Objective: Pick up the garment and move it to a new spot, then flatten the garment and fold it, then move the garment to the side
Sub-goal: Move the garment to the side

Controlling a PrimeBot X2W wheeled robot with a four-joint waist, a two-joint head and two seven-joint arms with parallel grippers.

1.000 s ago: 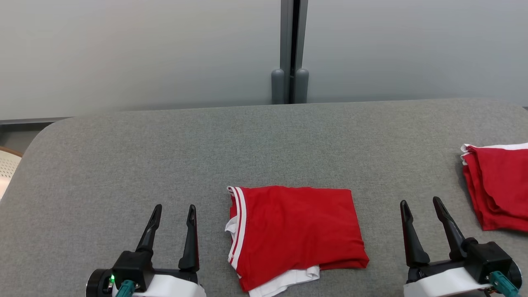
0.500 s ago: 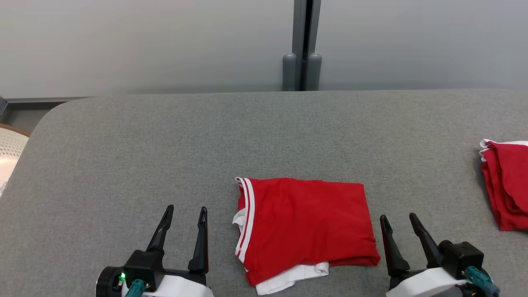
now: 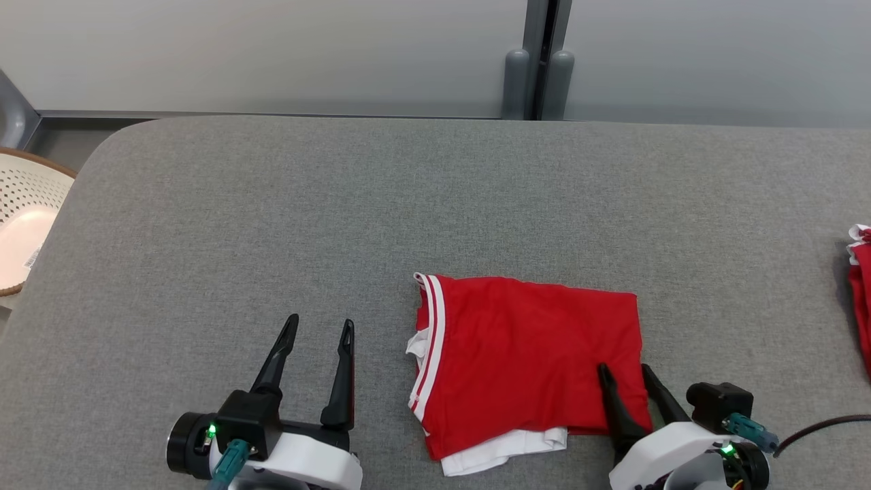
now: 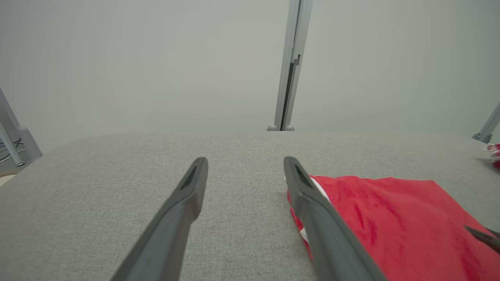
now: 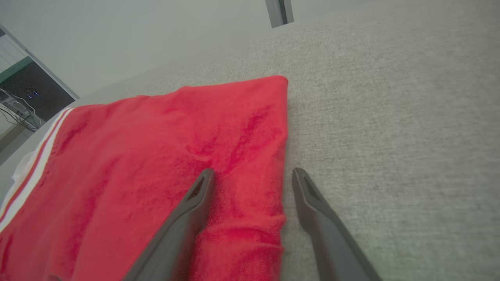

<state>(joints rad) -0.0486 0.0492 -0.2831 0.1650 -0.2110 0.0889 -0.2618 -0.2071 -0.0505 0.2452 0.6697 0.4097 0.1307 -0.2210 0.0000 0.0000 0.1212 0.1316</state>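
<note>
Head view, table (image 3: 272, 204): grey cloth top, with one folded piece near its middle front.
Head view, garment (image 3: 527, 367): red and folded to a rectangle, its long axis running left to right. A striped band runs down its left edge and a white layer shows at the near edge.
Head view, left gripper (image 3: 321, 320): fingers spread wide with nothing between them. The garment lies just to its right, apart from it.
Head view, right gripper (image 3: 623, 368): fingers parted, tips over the garment's near right corner. We judge this the nearer arm.
Head view, red pile (image 3: 859, 292): at the table's right edge, well apart from the garment. It likely marks the side to move toward.
Left wrist view, left gripper: wide open over bare table and holding nothing, with the garment beside its right finger.
Right wrist view, right gripper: open and straddling the garment's right edge, left finger over red cloth, right finger over bare table. We cannot tell whether either touches, and nothing is gripped yet.
Coming move: we judge it a carry rightward, taken from this right edge.
</note>
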